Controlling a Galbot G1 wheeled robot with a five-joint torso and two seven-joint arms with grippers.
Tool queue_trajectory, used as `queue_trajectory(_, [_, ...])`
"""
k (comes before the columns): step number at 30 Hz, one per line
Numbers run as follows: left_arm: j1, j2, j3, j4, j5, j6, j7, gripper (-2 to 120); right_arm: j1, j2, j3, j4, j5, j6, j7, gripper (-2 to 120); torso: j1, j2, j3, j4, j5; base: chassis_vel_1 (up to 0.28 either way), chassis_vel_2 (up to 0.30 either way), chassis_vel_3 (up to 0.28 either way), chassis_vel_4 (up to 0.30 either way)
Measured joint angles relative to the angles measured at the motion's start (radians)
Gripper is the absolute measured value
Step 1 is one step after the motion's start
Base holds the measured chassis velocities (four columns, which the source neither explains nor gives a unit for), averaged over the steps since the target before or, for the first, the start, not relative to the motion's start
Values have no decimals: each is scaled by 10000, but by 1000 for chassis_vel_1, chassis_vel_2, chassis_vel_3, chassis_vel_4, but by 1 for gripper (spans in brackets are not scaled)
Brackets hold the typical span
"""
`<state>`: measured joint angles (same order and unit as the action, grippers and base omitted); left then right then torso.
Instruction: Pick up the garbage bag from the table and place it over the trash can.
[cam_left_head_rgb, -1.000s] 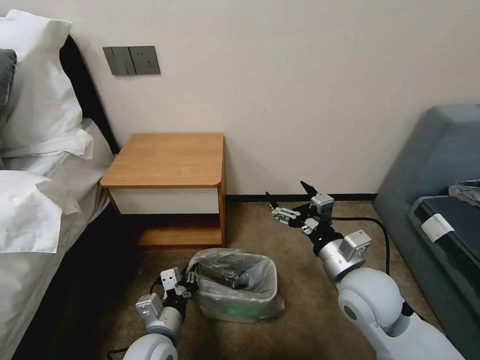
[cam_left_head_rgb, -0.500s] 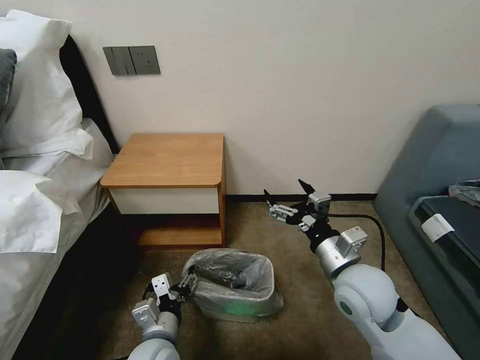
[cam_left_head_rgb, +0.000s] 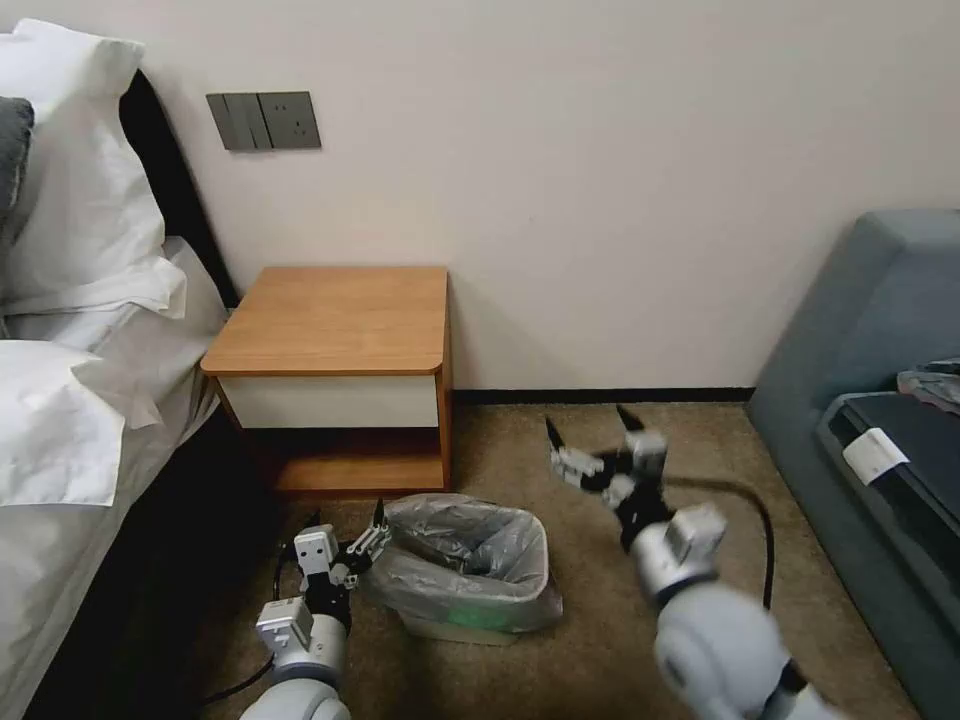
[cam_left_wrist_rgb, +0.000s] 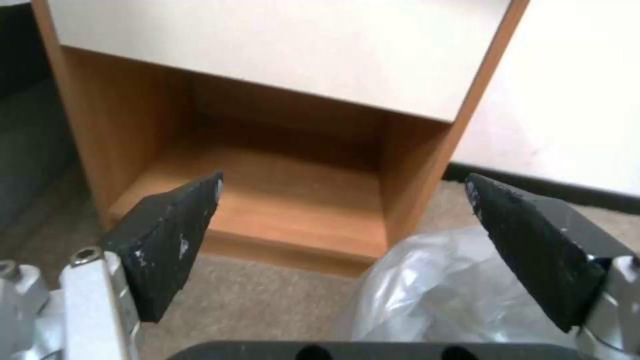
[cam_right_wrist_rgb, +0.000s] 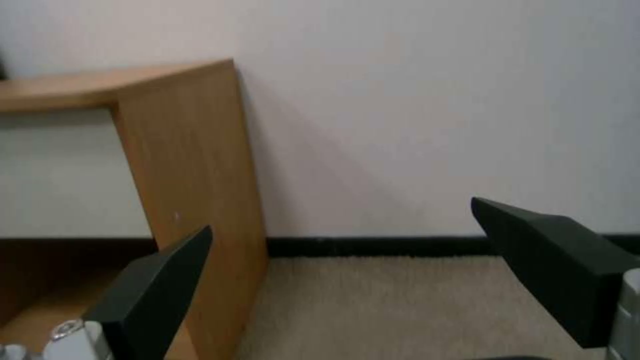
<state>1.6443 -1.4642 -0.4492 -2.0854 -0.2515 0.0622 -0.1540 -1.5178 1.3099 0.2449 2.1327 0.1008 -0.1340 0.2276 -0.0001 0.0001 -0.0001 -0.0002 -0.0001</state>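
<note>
bag (cam_left_head_rgb: 470, 560) lines bin (cam_left_head_rgb: 452, 628) in head view; left wrist view shows left end effector (cam_left_wrist_rgb: 343, 200) spread beside it; right end effector (cam_left_head_rgb: 590, 435) spread apart.

1. This is a bedroom, most likely a hotel room.
2. A bed (cam_left_head_rgb: 70, 420) with white pillows (cam_left_head_rgb: 80, 170) and white sheets stands along one side, against a dark headboard (cam_left_head_rgb: 175, 190).
3. A wooden nightstand (cam_left_head_rgb: 335, 325) sits beside it, under a grey switch-and-socket panel (cam_left_head_rgb: 263, 121).
4. Brown carpet (cam_left_head_rgb: 600, 620) covers the floor.
5. A grey-blue sofa (cam_left_head_rgb: 870, 330) stands opposite the bed.
</note>
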Motion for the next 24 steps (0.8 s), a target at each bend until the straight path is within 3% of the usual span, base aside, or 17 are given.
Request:
queue_trajectory(3, [-63, -4, -140, 695, 366, -1890, 809, 97, -448, 517, -15, -427, -532, 789, -46, 100, 0, -1, 1, 3, -2, 0, 0, 0, 0])
queue_trajectory(4, [-63, -4, -140, 695, 366, -1890, 809, 97, -448, 517, -15, -427, -532, 789, -46, 100, 0, -1, 1, 3, -2, 0, 0, 0, 0])
queue_trajectory(6, [-178, -7, -232, 1283, 827, -3474, 1619, 97, -697, 811, 15, -659, -943, 1461, -147, 100, 0, -1, 1, 2, -1, 0, 0, 0, 0])
queue_trajectory(7, [-201, 38, -258, 1444, 907, -3912, 1877, 97, -800, 934, 74, -770, -1194, 1762, -199, 100, 0, -1, 0, 2, -4, 0, 0, 0, 0])
queue_trajectory(12, [-232, 150, -317, 1583, 838, -4443, 1831, 99, -886, 1192, 417, -1129, -1887, 2519, -335, 100, 0, -1, 1, 3, 0, 0, 0, 0, 0])
queue_trajectory(14, [-244, 157, -337, 1608, 836, -4669, 1479, 99, -944, 1281, 630, -1297, -2035, 2827, -392, 100, 0, -1, 1, 2, 1, 0, 0, 0, 0])
queue_trajectory(24, [-117, 337, -413, 1417, 779, -4614, 1116, 97, -992, 1316, 922, -1330, -2007, 3070, -739, 100, 0, 0, 0, 3, 1, 0, 0, 0, 0])
